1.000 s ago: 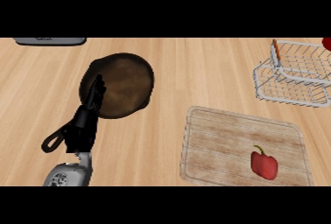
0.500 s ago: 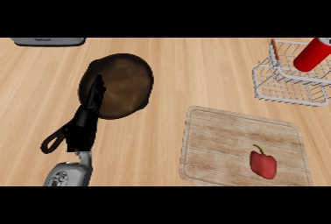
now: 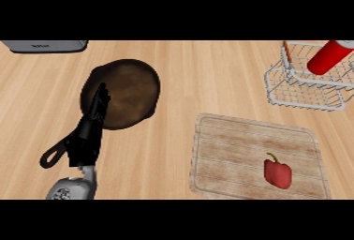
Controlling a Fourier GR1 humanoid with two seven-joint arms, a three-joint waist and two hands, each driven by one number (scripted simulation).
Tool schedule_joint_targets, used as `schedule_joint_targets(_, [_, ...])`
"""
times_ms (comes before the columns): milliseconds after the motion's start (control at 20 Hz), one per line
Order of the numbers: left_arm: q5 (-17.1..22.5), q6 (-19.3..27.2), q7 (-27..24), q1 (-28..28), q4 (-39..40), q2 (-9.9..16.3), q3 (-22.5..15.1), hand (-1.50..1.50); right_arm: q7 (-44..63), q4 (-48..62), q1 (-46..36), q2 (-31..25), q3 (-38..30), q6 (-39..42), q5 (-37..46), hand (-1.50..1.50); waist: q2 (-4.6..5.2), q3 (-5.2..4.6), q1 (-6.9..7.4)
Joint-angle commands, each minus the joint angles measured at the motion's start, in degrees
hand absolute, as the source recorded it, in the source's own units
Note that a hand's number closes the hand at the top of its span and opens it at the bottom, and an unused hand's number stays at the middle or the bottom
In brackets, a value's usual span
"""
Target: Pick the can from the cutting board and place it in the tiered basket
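Along the table's far right edge stands the white wire tiered basket point(image 3: 304, 84), and the red can point(image 3: 329, 57) shows within its frame, tilted, long axis running from lower left up toward the far right corner; what holds it is out of view. Bare wood lies open between basket and dark skillet point(image 3: 124, 93) at far left. Near the front right, the cutting board point(image 3: 242, 150) carries only a red pepper point(image 3: 278, 171). Left hand point(image 3: 93, 119) lies over the skillet, fingers straight and pressed together.

one head view looks steeply down onto the counter point(image 3: 207, 75).
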Motion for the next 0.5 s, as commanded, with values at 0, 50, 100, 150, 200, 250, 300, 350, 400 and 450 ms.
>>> schedule_joint_targets(0, [0.05,0.25,-1.07,-0.61,1.15,-0.27,0.39,0.00,-2.04,-1.53,4.69,-5.07,-10.05,2.12,-7.67,-1.50,0.10,0.05,-0.44])
schedule_joint_targets(50, [1.01,-0.64,0.27,-0.44,-0.66,0.87,1.31,0.00,-0.10,-5.81,5.54,-5.21,-12.60,5.44,-10.31,-1.50,-0.32,0.04,-1.20])
schedule_joint_targets(100, [1.33,-0.83,1.77,-1.88,-0.08,1.27,2.14,0.00,0.11,-8.81,8.55,-2.38,-13.96,5.69,-11.98,-1.50,-0.16,0.03,-0.87])
schedule_joint_targets(150, [0.72,-0.59,0.69,1.83,-2.64,1.25,1.07,0.00,-1.54,-8.62,11.11,-4.60,-17.79,7.63,-14.26,-1.50,-0.34,0.07,-0.98])
schedule_joint_targets(200, [1.61,-0.81,-0.07,-1.54,1.15,1.78,3.17,0.00,-2.09,-10.14,13.10,-5.17,-19.64,10.55,-16.77,-1.50,-0.17,0.03,-1.48])
schedule_joint_targets(250, [-0.35,1.10,-1.73,1.54,-0.11,0.06,1.01,0.00,-3.16,-9.87,15.35,-7.61,-22.79,14.60,-19.48,-1.50,-0.43,0.06,-2.11])
schedule_joint_targets(300, [-0.52,0.95,-1.21,2.00,-1.04,0.03,0.51,0.00,-5.35,-11.32,19.03,-5.40,-25.61,14.01,-20.89,-1.50,-0.26,0.07,-1.45])
schedule_joint_targets(350, [1.00,-1.06,1.11,2.52,-3.97,0.87,0.35,0.00,-6.25,-10.47,20.46,-6.58,-28.46,15.12,-22.96,-1.50,-0.26,0.08,-0.98])
schedule_joint_targets(400, [0.56,-0.04,-1.16,2.09,-0.66,0.40,1.05,0.00,-7.46,-11.59,22.53,-5.49,-31.31,18.34,-26.43,-1.50,-0.30,0.06,-1.85])
schedule_joint_targets(450, [0.50,-0.41,1.32,2.52,-2.49,0.90,0.85,0.00,-8.57,-10.06,24.77,-8.10,-33.78,21.58,-28.62,-1.50,-0.35,0.08,-1.76])
